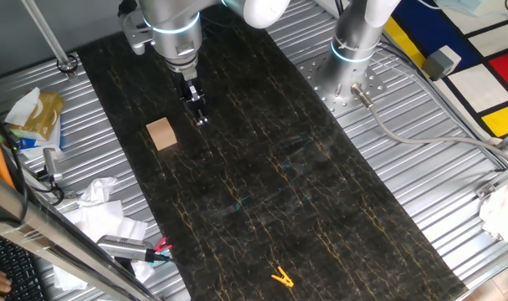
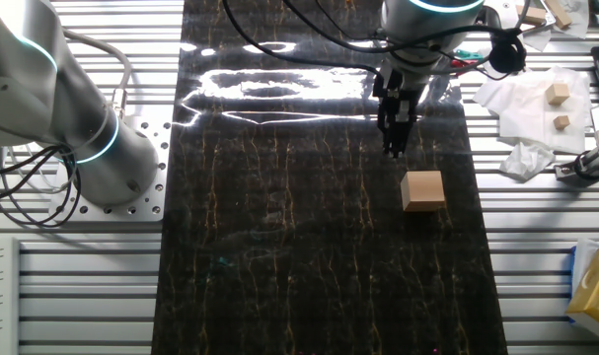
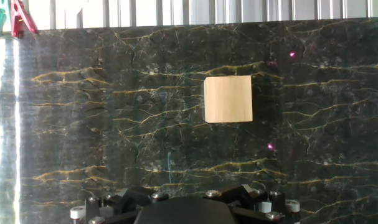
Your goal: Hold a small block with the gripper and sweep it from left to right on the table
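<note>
The gripper (image 1: 200, 117) hangs over the table (image 1: 320, 209) with nothing between its fingers; whether they stand wide or narrow I cannot tell, since they look close together in both fixed views and the hand view shows only the gripper's base. One small block (image 1: 161, 133) lies flat on the table near the tip, apart from it. One yellow clip (image 1: 281, 278) lies at the table's far end. Two silver arms are visible, each with a light-blue ring.
</note>
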Controlling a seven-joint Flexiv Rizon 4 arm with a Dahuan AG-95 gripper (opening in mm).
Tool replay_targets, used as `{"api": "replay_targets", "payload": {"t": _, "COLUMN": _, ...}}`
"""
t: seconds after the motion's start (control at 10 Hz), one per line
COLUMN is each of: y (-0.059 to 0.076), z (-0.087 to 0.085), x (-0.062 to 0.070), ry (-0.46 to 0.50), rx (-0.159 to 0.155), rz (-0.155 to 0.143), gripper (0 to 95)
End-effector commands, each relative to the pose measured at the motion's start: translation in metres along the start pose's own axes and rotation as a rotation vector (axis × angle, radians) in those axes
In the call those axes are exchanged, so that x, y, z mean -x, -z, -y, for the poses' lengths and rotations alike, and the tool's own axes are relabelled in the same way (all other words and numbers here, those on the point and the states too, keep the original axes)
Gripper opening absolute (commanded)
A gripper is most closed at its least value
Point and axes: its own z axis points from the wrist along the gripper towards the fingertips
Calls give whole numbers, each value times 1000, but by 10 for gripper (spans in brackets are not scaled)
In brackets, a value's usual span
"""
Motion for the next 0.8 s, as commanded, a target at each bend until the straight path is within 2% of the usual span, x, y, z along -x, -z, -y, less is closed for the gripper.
{"api": "replay_targets", "payload": {"t": 0.1, "y": 0, "z": 0, "x": 0, "ry": 164, "rx": 23, "rz": 44, "gripper": 0}}
{"api": "replay_targets", "payload": {"t": 0.8, "y": 0, "z": 0, "x": 0, "ry": 163, "rx": 16, "rz": 41, "gripper": 0}}
